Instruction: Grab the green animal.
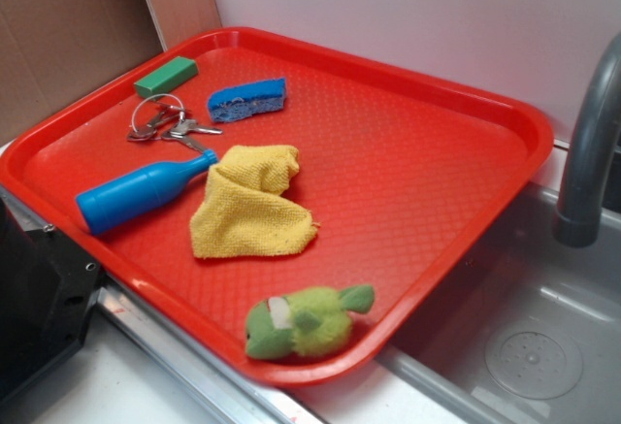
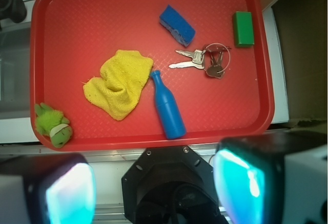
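The green animal (image 1: 306,321) (image 2: 52,125), a fuzzy lime plush with a darker head and a pale patch, lies on its side in the near corner of the red tray (image 1: 466,123) (image 2: 241,116). In the wrist view it sits at the tray's lower left corner. My gripper (image 2: 156,188) hangs high above, over the robot's black base outside the tray's near edge, well away from the plush. Its two pads (image 2: 72,193) stand wide apart with nothing between them. The exterior view does not show the gripper.
On the tray lie a crumpled yellow cloth (image 1: 250,203) (image 2: 119,83), a blue bottle (image 1: 141,192) (image 2: 168,106), keys on a ring (image 1: 167,125) (image 2: 202,61), a blue sponge (image 1: 247,100) (image 2: 177,25) and a green block (image 1: 166,77) (image 2: 243,28). A sink (image 1: 534,337) and grey faucet (image 1: 590,152) are right.
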